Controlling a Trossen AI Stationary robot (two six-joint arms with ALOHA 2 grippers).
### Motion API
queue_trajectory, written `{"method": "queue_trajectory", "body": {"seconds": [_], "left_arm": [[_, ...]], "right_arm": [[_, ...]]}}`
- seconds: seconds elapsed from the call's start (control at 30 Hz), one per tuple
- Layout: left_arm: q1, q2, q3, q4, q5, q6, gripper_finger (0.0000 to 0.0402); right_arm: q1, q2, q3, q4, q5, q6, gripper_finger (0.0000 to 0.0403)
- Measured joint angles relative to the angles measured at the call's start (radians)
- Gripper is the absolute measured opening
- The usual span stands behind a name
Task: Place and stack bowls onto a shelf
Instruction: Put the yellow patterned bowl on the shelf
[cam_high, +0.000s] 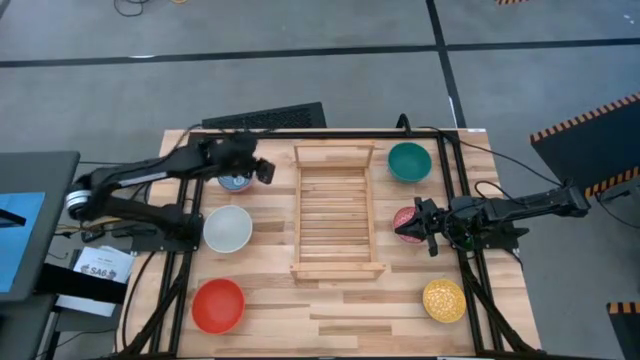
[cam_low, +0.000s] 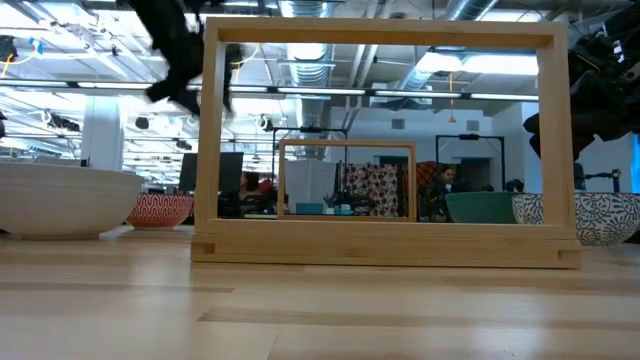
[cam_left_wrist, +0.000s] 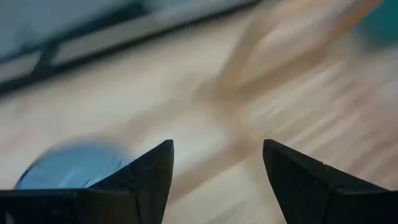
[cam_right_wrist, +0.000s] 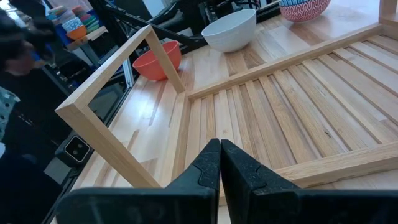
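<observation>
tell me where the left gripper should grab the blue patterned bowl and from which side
Probably by the rim, coming down from above. The blue-patterned bowl sits upright and open on the table, so its thin wall can pass between the fingers, one inside and one outside. The left gripper is moving, part open, high up and off to the shelf side of it. The edge facing the shelf is nearest the fingers.

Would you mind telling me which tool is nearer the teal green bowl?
Right: the right tool sits beside the pink bowl, below the teal green bowl; the left tool is across the shelf.
</observation>
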Motion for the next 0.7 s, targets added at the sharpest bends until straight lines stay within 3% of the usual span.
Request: {"method": "queue_trajectory", "body": {"seconds": [0.13,0.27,0.4,0.57,0.63,0.7], "left_arm": [[-0.080,-0.092,0.001,0.231,-0.008,0.052,0.0231],[-0.139,-0.139,0.001,0.327,-0.016,0.051,0.0231],[-0.185,-0.149,0.001,0.340,-0.056,0.046,0.0231],[-0.209,-0.140,0.000,0.338,-0.092,0.038,0.0231],[-0.209,-0.141,0.000,0.342,-0.087,0.044,0.0231],[-0.209,-0.141,0.000,0.342,-0.085,0.054,0.0231]], "right_arm": [[0.000,0.000,0.000,0.000,0.000,-0.081,0.0040],[-0.001,0.001,0.000,0.074,0.001,-0.116,0.0040],[-0.001,-0.001,0.004,0.435,0.028,0.004,0.0040],[-0.001,-0.002,0.011,0.895,0.192,0.008,0.0040],[-0.001,-0.001,0.019,1.012,0.227,0.011,0.0040],[-0.001,0.015,0.064,1.005,0.232,0.038,0.0040]]}}
